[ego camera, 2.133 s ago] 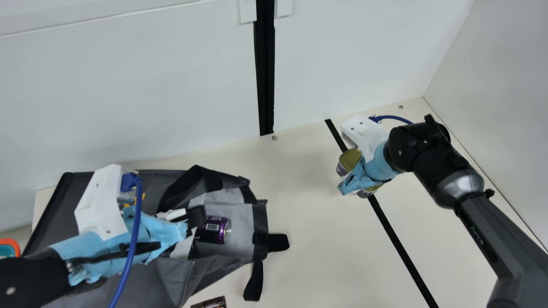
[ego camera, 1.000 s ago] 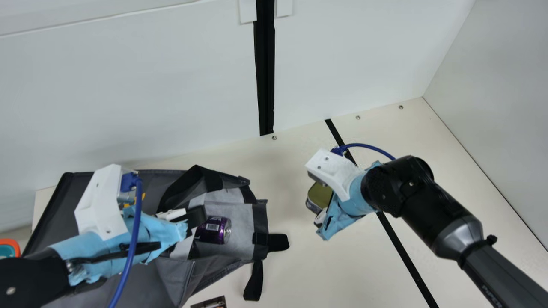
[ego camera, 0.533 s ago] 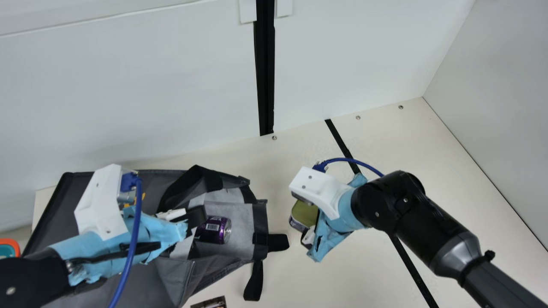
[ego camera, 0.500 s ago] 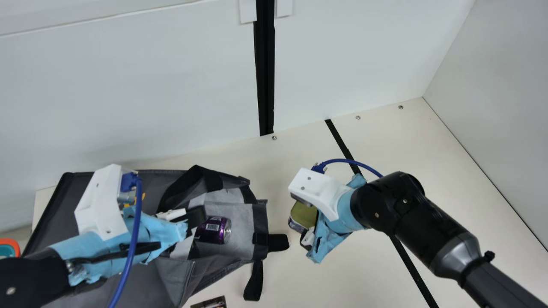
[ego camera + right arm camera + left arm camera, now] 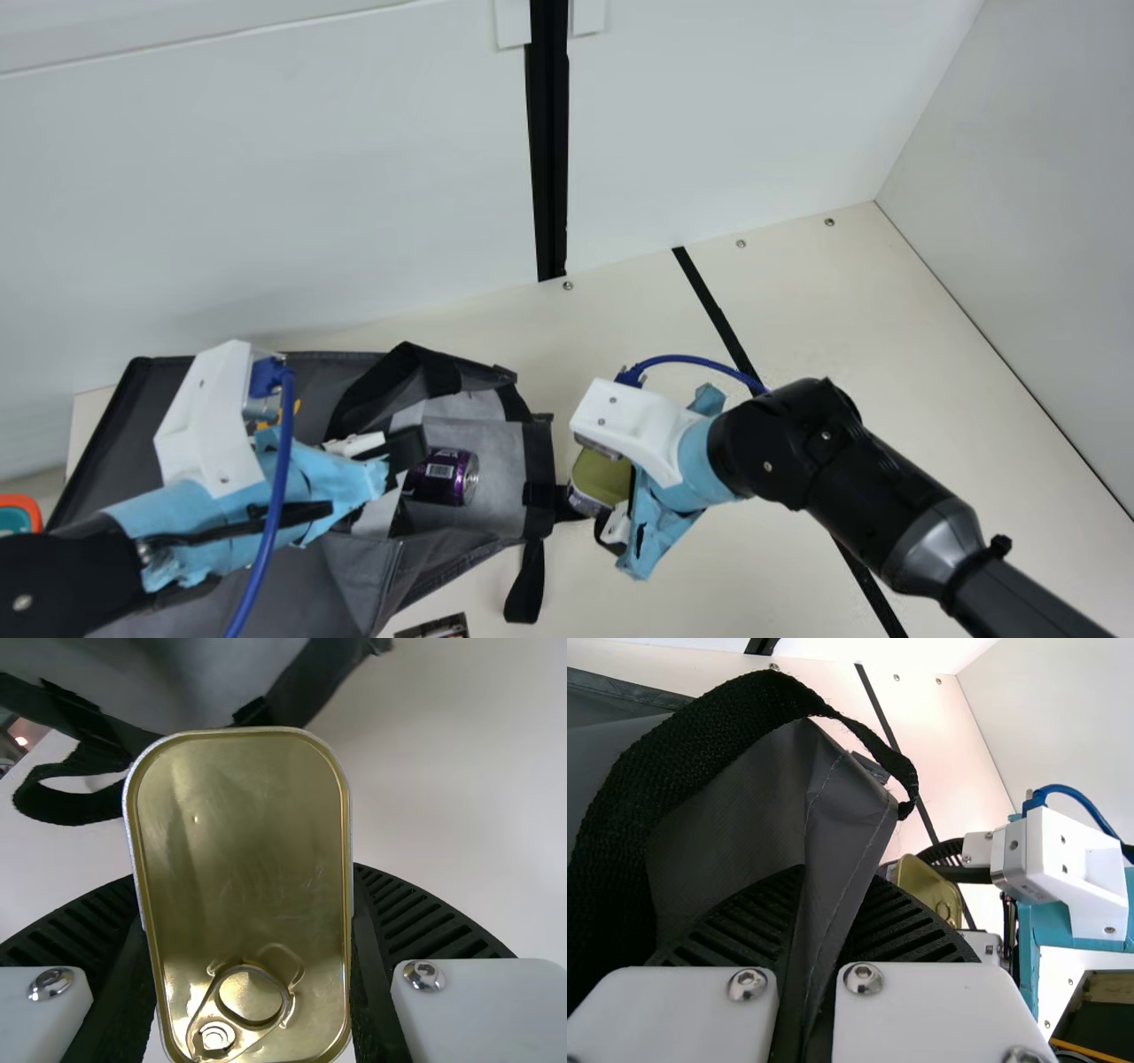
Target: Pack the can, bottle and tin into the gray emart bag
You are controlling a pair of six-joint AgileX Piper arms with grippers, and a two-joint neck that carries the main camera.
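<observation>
The right gripper [image 5: 606,498] clasps the tin [image 5: 602,478] by its sides, just beyond the right-hand opening of the gray emart bag [image 5: 310,585]; the right wrist view shows a gold lid with a ring pull [image 5: 215,1038]. At left, the left gripper [image 5: 399,465] pinches a fold of the bag's gray fabric at the mouth, a black strap [image 5: 673,762] arching beside it in its wrist view. The bag lies on its side, open toward the right, with a purple can [image 5: 452,477] resting on its side on the pale lining just inside. A strap loop [image 5: 525,580] trails onto the cream table [image 5: 815,310] at the mouth's near side. Nearer still, a dark printed item [image 5: 434,627] is partly cut off by the main view's edge. An orange-and-teal object [image 5: 34,509] sits at far left, while a black stripe [image 5: 718,315] crosses the table on the right, before white walls [image 5: 310,177].
</observation>
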